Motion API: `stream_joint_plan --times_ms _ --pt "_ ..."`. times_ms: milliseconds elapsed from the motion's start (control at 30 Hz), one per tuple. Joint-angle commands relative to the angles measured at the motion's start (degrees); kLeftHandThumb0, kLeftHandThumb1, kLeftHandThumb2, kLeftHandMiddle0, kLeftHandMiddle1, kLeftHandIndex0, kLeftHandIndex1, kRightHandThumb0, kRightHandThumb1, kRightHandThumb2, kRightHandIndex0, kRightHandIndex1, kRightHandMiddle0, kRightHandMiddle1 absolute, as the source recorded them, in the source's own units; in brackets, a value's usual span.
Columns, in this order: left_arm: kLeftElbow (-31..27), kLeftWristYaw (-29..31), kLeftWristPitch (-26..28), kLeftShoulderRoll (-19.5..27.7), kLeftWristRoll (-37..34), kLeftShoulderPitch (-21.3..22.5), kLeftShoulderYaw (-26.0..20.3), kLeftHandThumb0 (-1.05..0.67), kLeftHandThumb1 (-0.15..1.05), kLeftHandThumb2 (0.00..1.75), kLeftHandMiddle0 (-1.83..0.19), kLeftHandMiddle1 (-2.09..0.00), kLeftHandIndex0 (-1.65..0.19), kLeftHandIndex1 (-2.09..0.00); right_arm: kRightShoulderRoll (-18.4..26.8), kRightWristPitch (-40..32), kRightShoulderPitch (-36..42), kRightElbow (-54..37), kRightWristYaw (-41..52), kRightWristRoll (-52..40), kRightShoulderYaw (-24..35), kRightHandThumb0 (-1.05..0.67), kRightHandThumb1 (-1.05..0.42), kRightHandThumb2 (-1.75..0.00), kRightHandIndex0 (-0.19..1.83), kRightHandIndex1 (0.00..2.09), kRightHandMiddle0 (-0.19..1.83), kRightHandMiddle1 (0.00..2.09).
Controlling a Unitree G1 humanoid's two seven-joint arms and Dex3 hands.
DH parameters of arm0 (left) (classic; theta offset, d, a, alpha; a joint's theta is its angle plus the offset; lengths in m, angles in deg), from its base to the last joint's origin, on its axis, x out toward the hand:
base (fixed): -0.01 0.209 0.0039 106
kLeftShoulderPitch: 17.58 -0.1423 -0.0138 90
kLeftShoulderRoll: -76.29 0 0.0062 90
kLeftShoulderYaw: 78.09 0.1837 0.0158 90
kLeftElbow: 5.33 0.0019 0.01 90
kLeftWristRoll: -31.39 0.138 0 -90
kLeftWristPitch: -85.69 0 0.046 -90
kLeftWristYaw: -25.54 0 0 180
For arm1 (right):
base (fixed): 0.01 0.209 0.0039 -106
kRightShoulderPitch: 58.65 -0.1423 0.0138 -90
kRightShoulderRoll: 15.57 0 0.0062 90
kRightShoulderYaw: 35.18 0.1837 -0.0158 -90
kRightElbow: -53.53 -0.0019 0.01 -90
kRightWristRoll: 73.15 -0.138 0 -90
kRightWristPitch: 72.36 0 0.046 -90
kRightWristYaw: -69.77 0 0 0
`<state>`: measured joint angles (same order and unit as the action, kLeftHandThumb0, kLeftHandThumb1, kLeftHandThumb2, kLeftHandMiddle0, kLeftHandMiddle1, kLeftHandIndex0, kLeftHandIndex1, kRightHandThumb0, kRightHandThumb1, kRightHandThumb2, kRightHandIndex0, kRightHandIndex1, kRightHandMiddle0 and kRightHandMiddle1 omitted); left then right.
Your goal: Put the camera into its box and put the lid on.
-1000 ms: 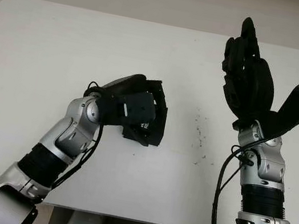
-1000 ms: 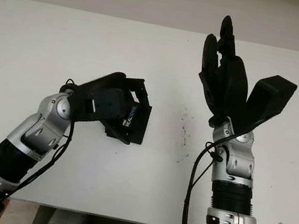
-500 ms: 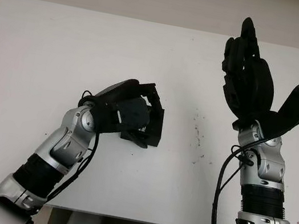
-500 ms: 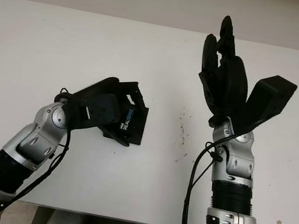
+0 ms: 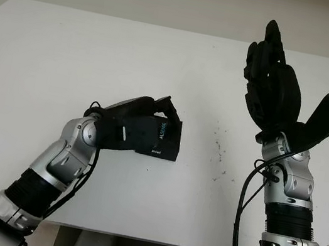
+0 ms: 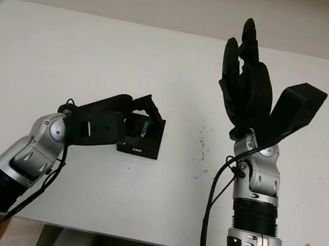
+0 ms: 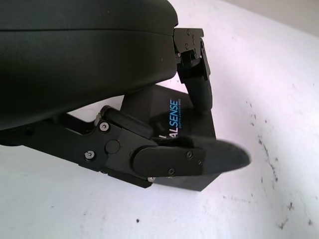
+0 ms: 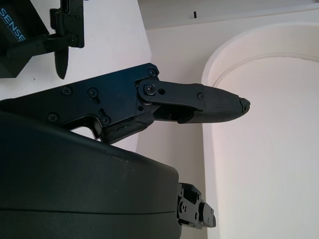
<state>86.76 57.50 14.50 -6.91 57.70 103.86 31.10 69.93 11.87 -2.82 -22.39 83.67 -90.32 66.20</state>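
Note:
A small black box with "intel" on its near side and "REALSENSE" on its top sits flat on the white table, a little left of the middle. My left hand is opening around it from the left: one finger hooks over its far edge and the thumb is at its near side. My right hand is open, raised well above the table at the right, fingers pointing up. The box looks closed, and what is inside is hidden.
A few small dark specks mark the table between the box and my right arm. The table's near edge runs just below both forearms. Bare white surface lies behind and to the left of the box.
My left hand has turned the box from a tilted pose to flat on the table. The right hand has not moved.

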Motion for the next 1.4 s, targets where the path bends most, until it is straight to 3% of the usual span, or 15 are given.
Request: stream_joint_plan --times_ms 0,300,400,567,767,900,1200,1367 --pt "0.26 1.22 0.47 1.29 0.09 -0.33 0.58 -0.91 1.05 0.64 0.19 0.00 0.19 0.00 0.31 0.22 -0.57 -0.23 0.22 0.01 0.18 -0.74 -1.05 -0.50 -0.19 0.00 -0.19 0.00" --pt "-4.48 3.13 1.36 3.38 -3.08 -0.37 -2.98 -0.90 1.05 0.69 0.19 0.00 0.19 0.00 0.51 0.70 -0.43 -0.08 0.86 -0.17 0.46 -0.75 -1.05 -0.52 -0.19 0.00 -0.19 0.00" --pt "-6.07 0.29 1.25 2.92 -5.18 -1.13 -6.29 -0.89 1.05 0.69 0.19 0.00 0.19 0.00 0.75 0.75 -0.18 -0.39 0.57 0.62 0.09 -0.75 -1.05 -0.51 -0.19 0.00 -0.19 0.00" --pt "-5.48 -9.80 -0.95 -0.02 -9.25 -2.14 -13.86 -0.84 1.05 0.65 0.19 -0.02 0.19 -0.01 0.94 0.29 0.29 -0.96 -0.16 2.20 -0.36 -0.75 -1.05 -0.53 -0.19 0.00 -0.19 0.00" --pt "-1.05 -19.32 -3.59 -2.04 -12.85 -1.55 -20.24 -0.80 1.05 0.62 0.19 0.00 0.19 0.00 1.61 0.62 0.80 -0.74 0.32 4.37 -1.39 -0.73 -1.05 -0.60 -0.19 0.00 -0.19 0.00" --pt "4.09 -22.64 -9.21 -2.98 -17.57 -1.07 -24.36 -0.78 1.05 0.63 0.19 0.00 0.19 0.00 1.31 0.64 1.37 -0.94 0.17 5.01 -1.81 -0.71 -1.05 -0.63 -0.19 0.00 -0.19 0.00" --pt "18.16 -23.40 -18.56 -2.75 -28.97 3.11 -31.85 -0.83 1.05 0.54 0.19 0.00 0.19 0.00 -0.16 1.16 2.54 0.90 -0.31 5.40 -2.09 -0.70 -1.05 -0.67 -0.19 0.00 -0.19 0.00" --pt "22.62 -23.29 -21.76 -3.02 -31.36 3.46 -32.74 -0.81 1.05 0.58 0.19 0.00 0.19 0.00 -0.37 1.19 2.97 1.73 -0.08 5.14 -2.30 -0.68 -1.05 -0.69 -0.19 0.00 -0.19 0.00"
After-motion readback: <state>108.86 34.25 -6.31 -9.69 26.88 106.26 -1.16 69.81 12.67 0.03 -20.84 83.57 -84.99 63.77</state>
